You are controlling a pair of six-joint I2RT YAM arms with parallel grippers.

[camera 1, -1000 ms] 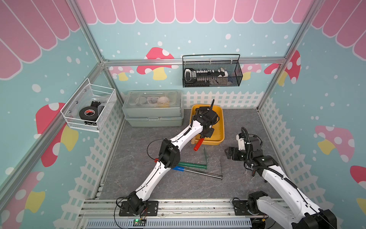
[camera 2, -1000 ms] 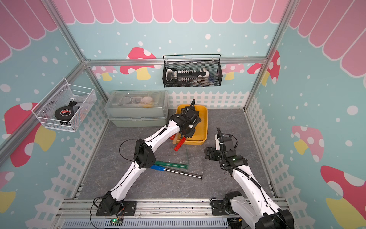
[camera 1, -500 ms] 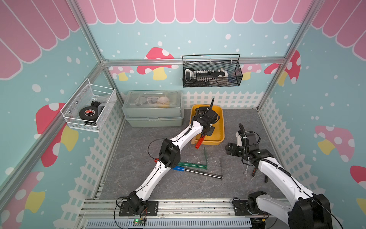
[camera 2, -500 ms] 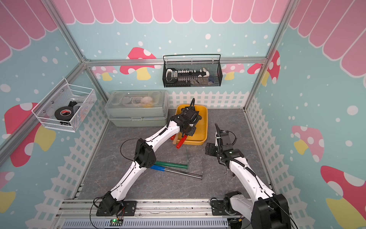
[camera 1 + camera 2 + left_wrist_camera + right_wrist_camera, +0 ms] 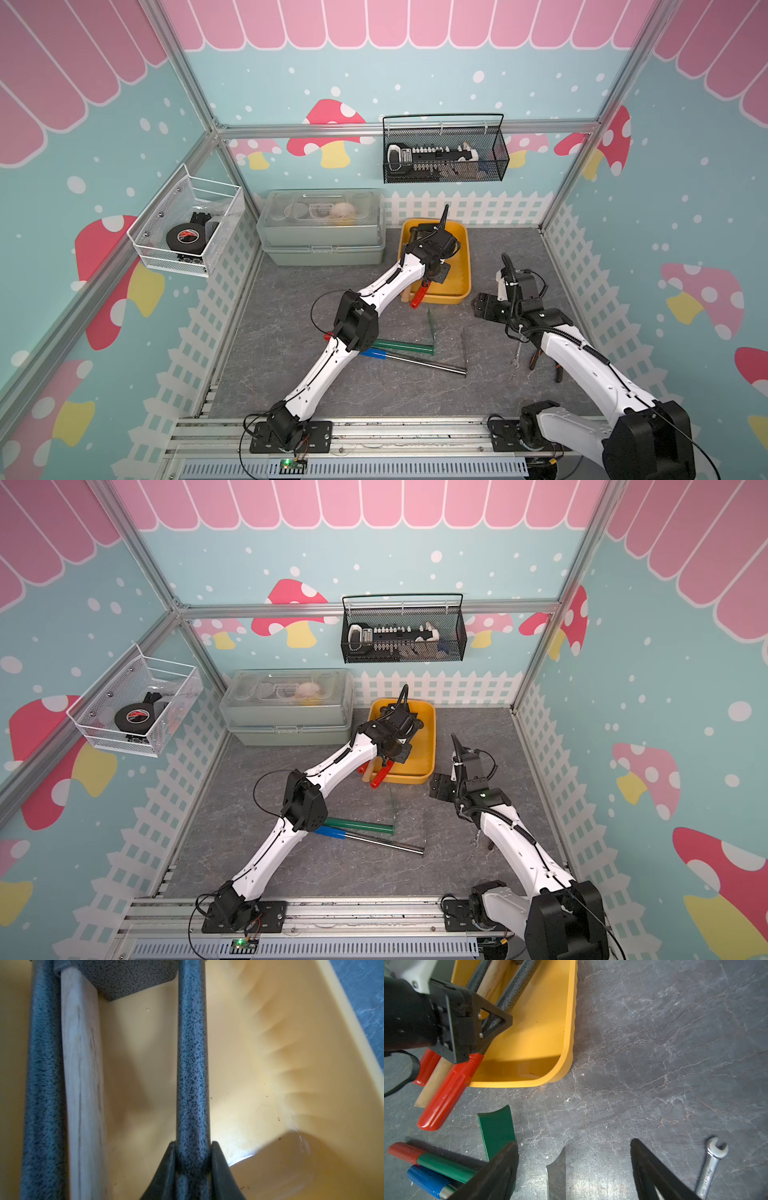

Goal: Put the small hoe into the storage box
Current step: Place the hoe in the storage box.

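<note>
Speckled grey metal fills the left wrist view: the shaft of the small hoe [image 5: 192, 1064] runs straight out from the left gripper [image 5: 192, 1145], whose two black fingers are clamped on it from either side. Under the shaft lies the yellow floor of the storage box [image 5: 270, 1084]. The hoe's head is cut off at the edge of that view, so I cannot tell whether it touches the floor.

In both top views the left arm reaches across the grey surface [image 5: 291, 332] to the box, which sits by the white fence at the back. The hoe's red grip pokes out over the box's near rim. Beside the held hoe, inside the box, lie a wooden handle [image 5: 83, 1084] and a second speckled shaft [image 5: 43, 1084]; their ends also overhang the near rim.

Just off the box's near right corner, the right gripper [image 5: 574, 1142] hovers above the surface with its fingers spread wide and nothing between them. Below it lie a green-bladed tool [image 5: 496, 1130] and a blue-handled tool [image 5: 425, 1180], close together, with a wrench [image 5: 712, 1163] off to the other side.
</note>
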